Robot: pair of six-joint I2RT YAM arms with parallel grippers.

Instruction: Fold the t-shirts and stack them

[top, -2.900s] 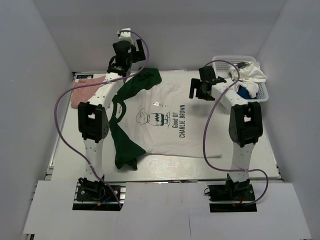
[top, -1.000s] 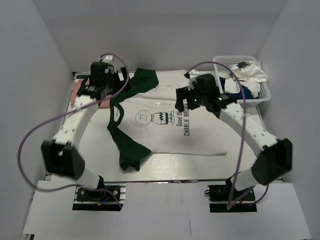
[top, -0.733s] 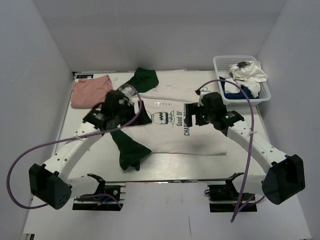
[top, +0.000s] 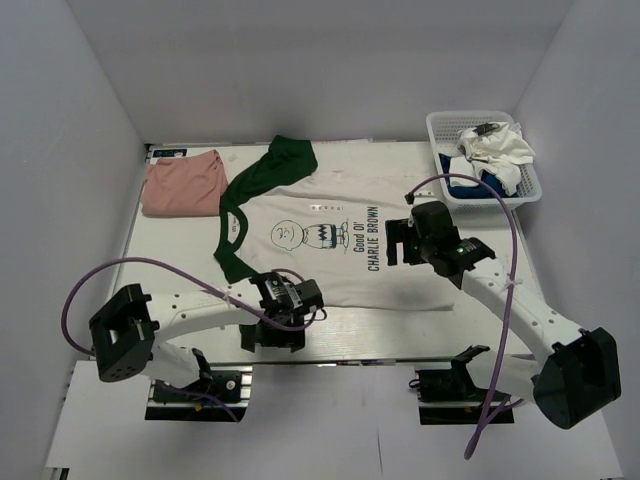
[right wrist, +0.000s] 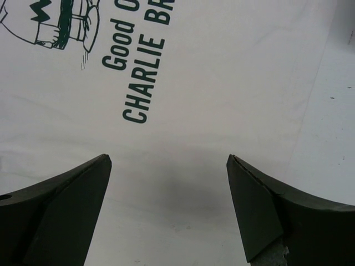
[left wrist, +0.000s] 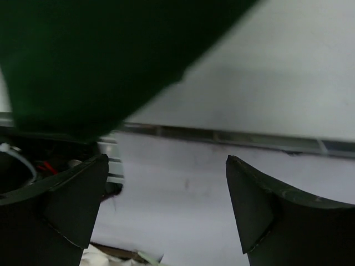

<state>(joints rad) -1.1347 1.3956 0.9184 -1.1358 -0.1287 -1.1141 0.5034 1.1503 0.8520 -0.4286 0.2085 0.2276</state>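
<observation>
At the near edge of the desk (top: 160, 250), the left gripper (left wrist: 166, 162) hangs wide open and empty beside the green sleeve (left wrist: 83, 55). The right gripper (right wrist: 169, 160), also open and empty, hovers over the printed tee (top: 330, 275), which lies flat and unfolded mid-desk. Farther back, the pink tee (top: 180, 185) lies folded (apparently finished). The white tee (top: 495, 148) and blue tee (top: 470, 186) sit unfolded in the basket (top: 437, 135), so most of the work is left.

Charlie Brown tee (top: 335, 275): white body, dark green sleeves and neckband
print (top: 365, 240): dark green lettering, line-drawn cartoon boy with a zigzag stripe
folded tee (top: 180, 183): plain salmon-pink
basket (top: 450, 114): white lattice
top tee in basket (top: 495, 150): white
lower tee in basket (top: 465, 184): royal blue
cables (top: 100, 275): purple
table (top: 180, 250): white
</observation>
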